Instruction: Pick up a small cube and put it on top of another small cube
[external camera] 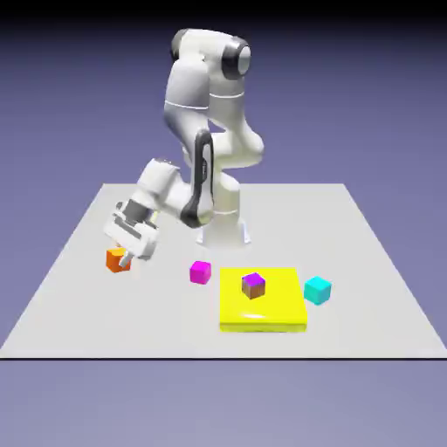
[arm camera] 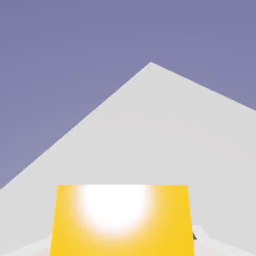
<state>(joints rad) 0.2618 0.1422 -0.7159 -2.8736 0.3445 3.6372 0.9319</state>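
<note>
Exterior view: hand (external camera: 125,257) grips unlabelled orange cube (external camera: 115,260).

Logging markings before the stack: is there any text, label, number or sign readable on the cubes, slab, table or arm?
None. The orange cube, magenta cube, cyan cube, purple-topped cube, yellow slab, table and arm all show plain surfaces, no writing.
</note>
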